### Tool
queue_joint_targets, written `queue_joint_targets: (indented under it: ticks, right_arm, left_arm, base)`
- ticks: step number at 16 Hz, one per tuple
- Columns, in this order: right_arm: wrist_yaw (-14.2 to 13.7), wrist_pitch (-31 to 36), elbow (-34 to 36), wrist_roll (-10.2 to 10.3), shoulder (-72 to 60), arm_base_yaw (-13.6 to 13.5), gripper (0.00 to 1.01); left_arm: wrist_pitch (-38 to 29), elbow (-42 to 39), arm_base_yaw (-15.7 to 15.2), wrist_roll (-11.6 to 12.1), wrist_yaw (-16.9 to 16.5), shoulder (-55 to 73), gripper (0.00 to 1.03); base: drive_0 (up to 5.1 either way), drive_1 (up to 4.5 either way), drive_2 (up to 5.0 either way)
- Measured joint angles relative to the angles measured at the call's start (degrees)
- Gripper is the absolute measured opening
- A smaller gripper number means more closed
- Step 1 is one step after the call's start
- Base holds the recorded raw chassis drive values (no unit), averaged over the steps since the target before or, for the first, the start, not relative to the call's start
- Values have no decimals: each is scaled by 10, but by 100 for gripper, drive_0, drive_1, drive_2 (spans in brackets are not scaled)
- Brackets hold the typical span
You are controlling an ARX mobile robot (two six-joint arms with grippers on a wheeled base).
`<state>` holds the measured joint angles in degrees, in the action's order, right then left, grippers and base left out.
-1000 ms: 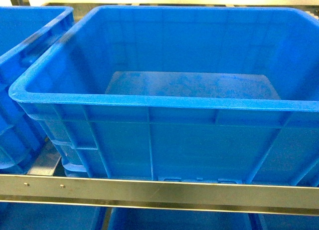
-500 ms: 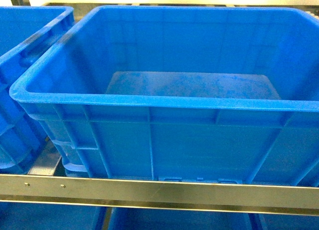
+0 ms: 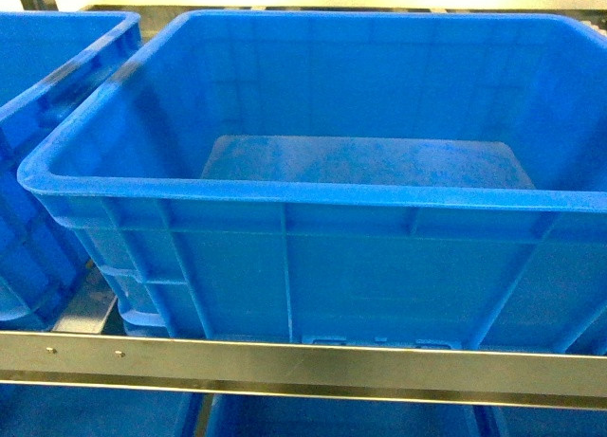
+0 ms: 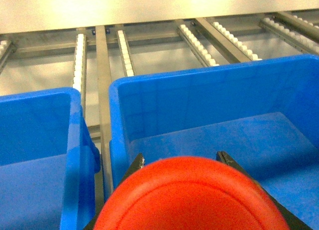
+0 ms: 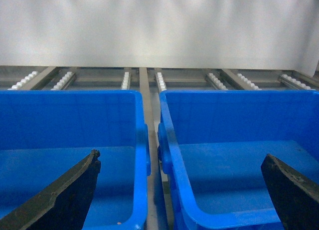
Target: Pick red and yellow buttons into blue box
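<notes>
We have the red button in our left tool, its two dark fingers pinching it from either side, with the red dome filling the bottom of the left wrist view. The cap faces straight at that camera, so we judge the button's long axis, cap to base, to run along the tool's reach, base pointing ahead and down toward the box. The body under the cap is hidden from us.

We read the step as the carry to the drop: the button hangs above the near edge of the box, whose floor shows bare in the head view, where neither arm appears. Next we need to bring the tool a little further over the floor, clear of the rim, and part the fingers so the button falls inside and not into the neighbouring crate on the left.

Our right tool is spread wide and holds nothing, over the gap between two crates. We see no yellow button in any view.
</notes>
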<state>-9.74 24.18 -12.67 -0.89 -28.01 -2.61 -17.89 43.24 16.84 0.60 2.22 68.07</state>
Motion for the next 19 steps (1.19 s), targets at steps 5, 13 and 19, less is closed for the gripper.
queue_joint_targets:
  ticks: [5,13,19]
  right_arm:
    - [0,0,0,0,0,0,98]
    - [-1,0,0,0,0,0,98]
    - [-1,0,0,0,0,0,98]
  left_arm:
    - [123,129,15,24,-55,172,34]
    - [191,219,49,54,-69,259,80]
    - [32,97,14,14,23,134,98]
  base:
    - [0,0,0]
    - [0,0,0]
    - [0,0,0]
